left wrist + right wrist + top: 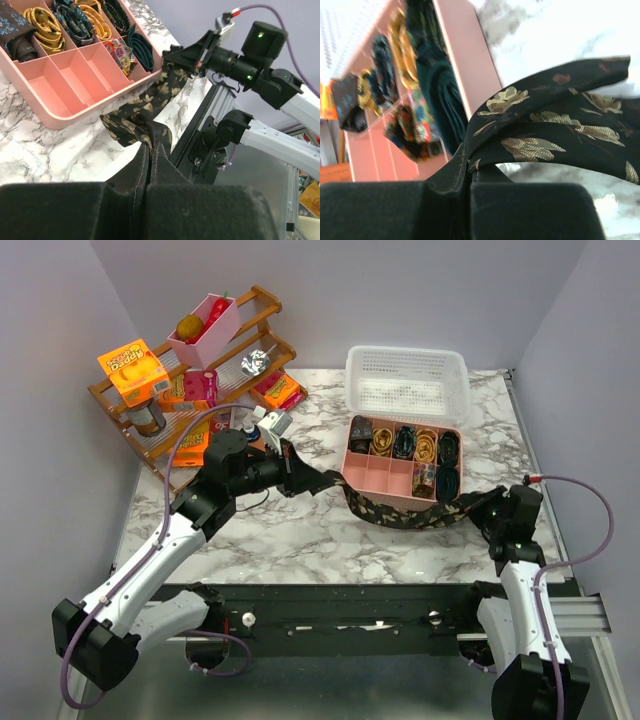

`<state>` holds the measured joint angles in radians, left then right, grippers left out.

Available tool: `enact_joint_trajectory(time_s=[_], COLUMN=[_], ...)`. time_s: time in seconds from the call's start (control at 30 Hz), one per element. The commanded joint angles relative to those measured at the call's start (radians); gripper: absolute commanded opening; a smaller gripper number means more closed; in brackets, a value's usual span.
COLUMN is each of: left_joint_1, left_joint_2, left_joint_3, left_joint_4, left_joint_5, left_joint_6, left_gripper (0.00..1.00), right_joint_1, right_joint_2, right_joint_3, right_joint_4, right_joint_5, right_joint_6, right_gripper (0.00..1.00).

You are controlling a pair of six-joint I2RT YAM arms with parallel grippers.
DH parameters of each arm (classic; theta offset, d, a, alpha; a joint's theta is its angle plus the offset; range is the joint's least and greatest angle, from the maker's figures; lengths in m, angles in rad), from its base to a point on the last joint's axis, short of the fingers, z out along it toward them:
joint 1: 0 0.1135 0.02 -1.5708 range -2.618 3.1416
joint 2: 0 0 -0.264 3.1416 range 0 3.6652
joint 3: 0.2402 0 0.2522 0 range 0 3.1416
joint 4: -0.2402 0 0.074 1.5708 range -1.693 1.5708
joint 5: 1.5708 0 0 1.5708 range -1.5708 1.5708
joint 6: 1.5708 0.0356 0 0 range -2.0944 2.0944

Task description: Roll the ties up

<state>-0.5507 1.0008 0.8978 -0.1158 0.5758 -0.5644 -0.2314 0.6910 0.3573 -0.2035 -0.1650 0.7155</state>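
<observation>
So — one tie held out flat, rolling not yet begun

The tie (400, 512) in play is black with a gold leaf print. It is slung between the two arms along the near wall of the pink tray (350, 466), over the right half of the table (300, 540). Its middle sags low by the tray's near edge; whether it touches the marble I can't tell.

The left gripper (296, 472) has its fingers pressed together on one end of the tie – the left wrist view shows fabric bunched and pinched right in the slit. The right gripper (482, 508), at the table's near right corner, has its fingers clamped on the other end, where the cloth is doubled over.

Progress: seven rolled ties (405, 442) already sit in the tray, five across the far row and two at the right end of the near row. Three near-row compartments look empty. This tie shows no coil at all, so the full roll and the drop into a compartment are left.

A white basket (405, 358) sits behind the tray at the far edge. A wooden rack (262, 302) stands in the far left corner.
</observation>
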Motion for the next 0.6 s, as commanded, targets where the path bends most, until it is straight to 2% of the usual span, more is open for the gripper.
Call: enact_joint_trajectory(time_s=[0.0, 0.13, 0.37, 0.57], left_joint_1=[0.012, 0.017, 0.021, 0.026], left_joint_2=[-0.05, -0.045, -0.028, 0.016], left_joint_3=[0.004, 0.015, 0.026, 0.03], left_joint_4=[-0.038, -0.035, -0.03, -0.007], left_joint_5=[-0.019, -0.024, -0.033, -0.036], left_joint_6=[0.032, 0.032, 0.035, 0.034], left_gripper=[0.0, 0.0, 0.0, 0.0], right_joint_1=[-0.005, -0.005, -0.005, -0.005], right_joint_2=[-0.004, -0.004, 0.007, 0.097], right_joint_3=[-0.109, -0.161, -0.161, -0.155], right_joint_4=[-0.039, -0.031, -0.037, 0.082], right_joint_5=[-0.134, -0.16, -0.171, -0.156], right_joint_6=[0.03, 0.039, 0.013, 0.033], right_gripper=[0.01, 0.01, 0.01, 0.01])
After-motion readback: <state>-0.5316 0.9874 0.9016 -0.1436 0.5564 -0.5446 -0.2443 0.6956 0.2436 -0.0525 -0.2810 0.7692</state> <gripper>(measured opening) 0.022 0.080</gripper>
